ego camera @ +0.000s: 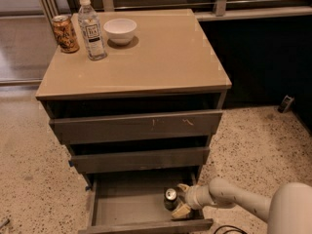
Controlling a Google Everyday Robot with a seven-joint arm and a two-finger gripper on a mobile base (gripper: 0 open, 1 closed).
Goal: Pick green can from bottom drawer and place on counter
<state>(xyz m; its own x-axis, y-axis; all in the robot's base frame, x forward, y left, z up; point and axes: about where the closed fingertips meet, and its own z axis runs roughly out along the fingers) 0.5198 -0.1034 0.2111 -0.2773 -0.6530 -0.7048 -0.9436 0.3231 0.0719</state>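
The green can stands upright, silver top showing, on the grey floor of the open bottom drawer, near its right side. My gripper reaches in from the right at the end of the pale arm. Its jaws are spread, with one fingertip behind the can and the other in front of it, both at the can's right side. The can is not lifted. The counter is the tan top of the cabinet above.
On the counter's back left stand an orange-brown patterned can, a clear water bottle and a white bowl. The two upper drawers are partly pulled out above the bottom one. Speckled floor surrounds the cabinet.
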